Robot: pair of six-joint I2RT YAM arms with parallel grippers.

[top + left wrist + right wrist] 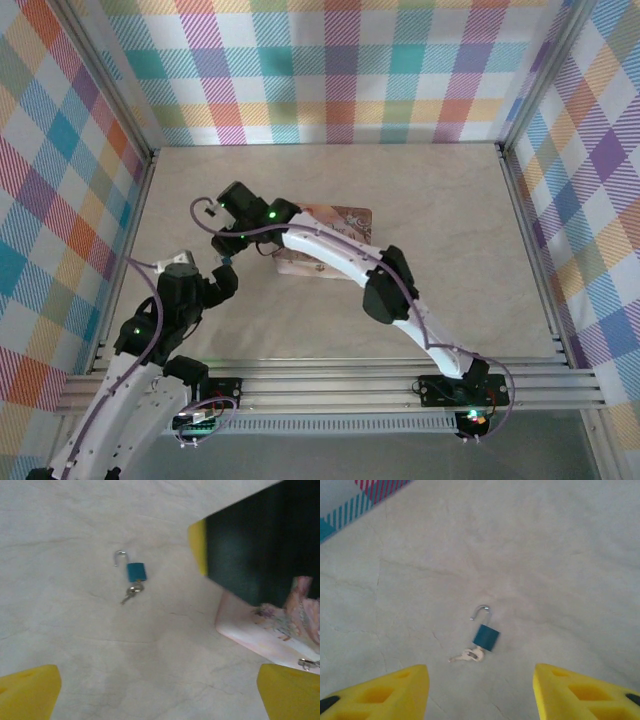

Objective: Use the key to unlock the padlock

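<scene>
The padlock [486, 637] has a small teal-blue body and lies flat on the table with its silver shackle swung open. A silver key [468, 655] sticks out of its lower end, with a second key on the same ring. My right gripper [480, 692] is moving well above and short of it, its yellow fingers wide apart with nothing between them. In the left wrist view the padlock [136, 572] and key [133, 592] lie further off. My left gripper [160, 695] is open and empty. One right gripper finger [198, 542] shows there, to the right of the lock.
A pink illustrated tin box [260, 630] lies close to the right of the padlock, partly under the right arm [330, 255] in the top view. Checked walls enclose the beige table [450, 260], with open surface to the right and back.
</scene>
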